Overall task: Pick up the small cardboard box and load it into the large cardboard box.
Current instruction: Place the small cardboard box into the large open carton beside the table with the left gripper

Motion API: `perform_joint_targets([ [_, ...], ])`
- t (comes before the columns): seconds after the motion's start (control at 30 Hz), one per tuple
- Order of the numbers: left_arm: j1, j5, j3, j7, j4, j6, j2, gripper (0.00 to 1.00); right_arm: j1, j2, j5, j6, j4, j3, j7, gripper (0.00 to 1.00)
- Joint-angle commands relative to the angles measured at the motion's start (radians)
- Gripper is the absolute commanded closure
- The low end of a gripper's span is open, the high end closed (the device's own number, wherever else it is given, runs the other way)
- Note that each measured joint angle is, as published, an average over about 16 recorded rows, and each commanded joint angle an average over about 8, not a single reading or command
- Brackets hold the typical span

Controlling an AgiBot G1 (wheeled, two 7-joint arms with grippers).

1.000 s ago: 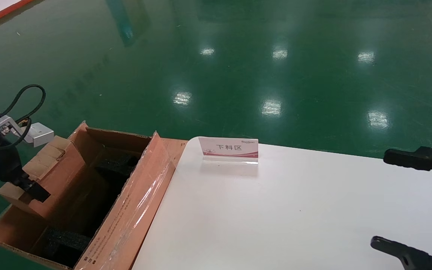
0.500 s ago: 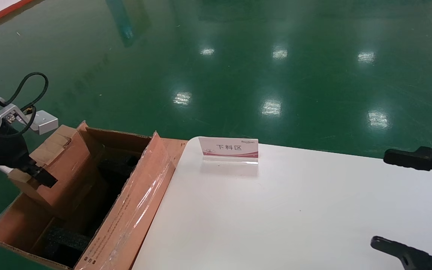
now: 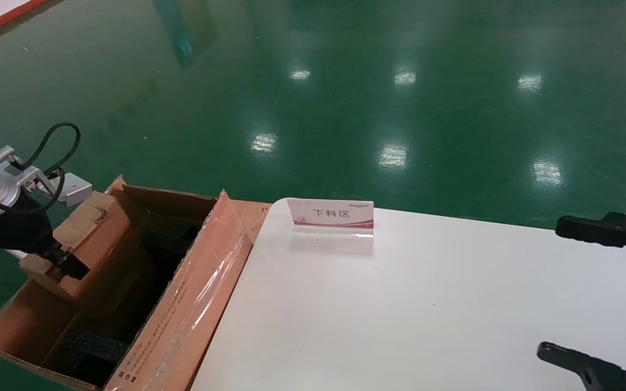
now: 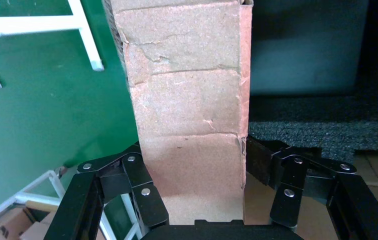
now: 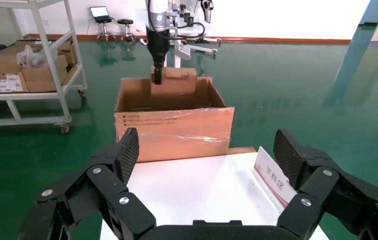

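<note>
now left gripper (image 3: pixel 66 260) clamps small cardboard box (image 3: pixel 87 239) inside large cardboard box (image 3: pixel 182 304).

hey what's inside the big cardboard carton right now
Inside the large cardboard box are black foam blocks and the small cardboard box, partly lowered in, gripped by the left claw. The floor beneath the small box is hidden.

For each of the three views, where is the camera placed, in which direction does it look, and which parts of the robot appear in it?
Head view: on the head, looking down at white table; left hand and right hand show.
Left wrist view: looks along left hand, shut on small cardboard box.
Right wrist view: looks across the table at large cardboard box; open right hand shows.
Shared: sign and both boxes.
</note>
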Motion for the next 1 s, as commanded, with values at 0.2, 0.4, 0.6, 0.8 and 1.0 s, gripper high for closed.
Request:
perform_joint_targets([
  [0.2, 0.054, -0.011, -0.001, 0.003, 0.039, -0.007, 0.006, 1.00, 0.000, 0.000, 0.000, 0.000, 0.000, 0.000, 0.000, 0.00],
  [0.4, 0.088, -0.022, -0.001, 0.005, 0.073, 0.009, 0.018, 0.75, 0.000, 0.000, 0.000, 0.000, 0.000, -0.001, 0.000, 0.00],
  [0.6, 0.111, -0.028, -0.002, 0.002, 0.096, 0.018, 0.029, 0.01, 0.000, 0.000, 0.001, 0.001, 0.000, -0.001, 0.000, 0.00],
  [0.8, 0.113, -0.029, -0.002, 0.002, 0.098, 0.019, 0.030, 0.00, 0.000, 0.001, 0.001, 0.001, 0.000, -0.001, 0.000, 0.00],
  [1.0, 0.109, -0.028, 0.000, 0.002, 0.095, 0.019, 0.028, 0.00, 0.000, 0.001, 0.001, 0.001, 0.000, -0.001, 0.000, 0.00],
])
